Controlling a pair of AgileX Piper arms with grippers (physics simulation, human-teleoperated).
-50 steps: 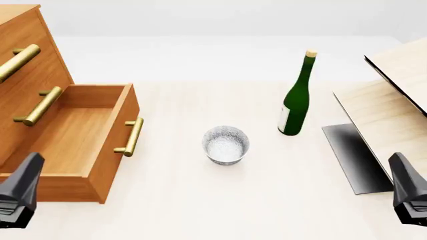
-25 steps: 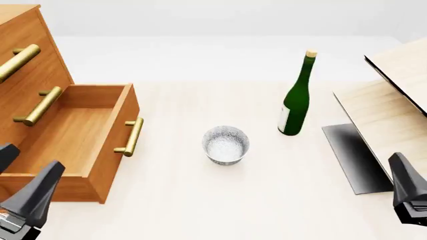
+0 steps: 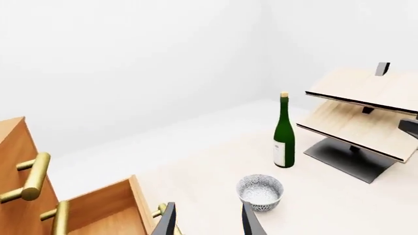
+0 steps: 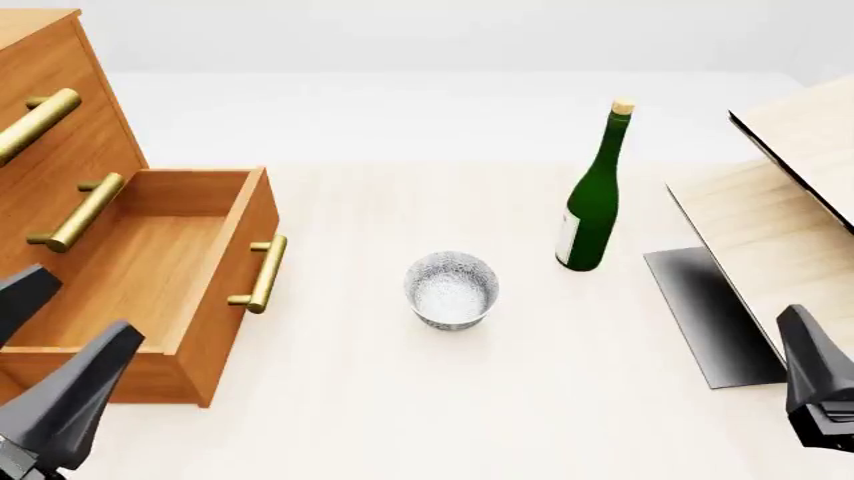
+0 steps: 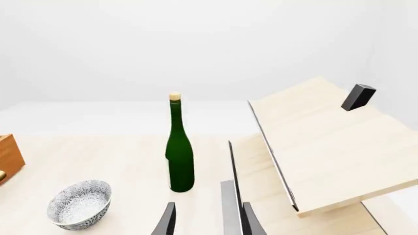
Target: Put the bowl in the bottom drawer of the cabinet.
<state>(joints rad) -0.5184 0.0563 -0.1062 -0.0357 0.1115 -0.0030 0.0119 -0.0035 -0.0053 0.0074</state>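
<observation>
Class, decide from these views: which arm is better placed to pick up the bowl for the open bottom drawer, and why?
Probably the left. The left gripper is open beside the bottom drawer, while the bowl sits between both arms and the right gripper waits on the far side.

— What surrounds the scene?
— Plain white walls (image 3: 130, 58) and a white floor beyond the far edge of the white table (image 4: 441, 400).
— Any furniture?
— A tilted light-wood shelf unit (image 4: 787, 210) with a black base (image 4: 701, 310) stands at the right.
— And the light?
— Even and soft, with faint shadows only.
</observation>
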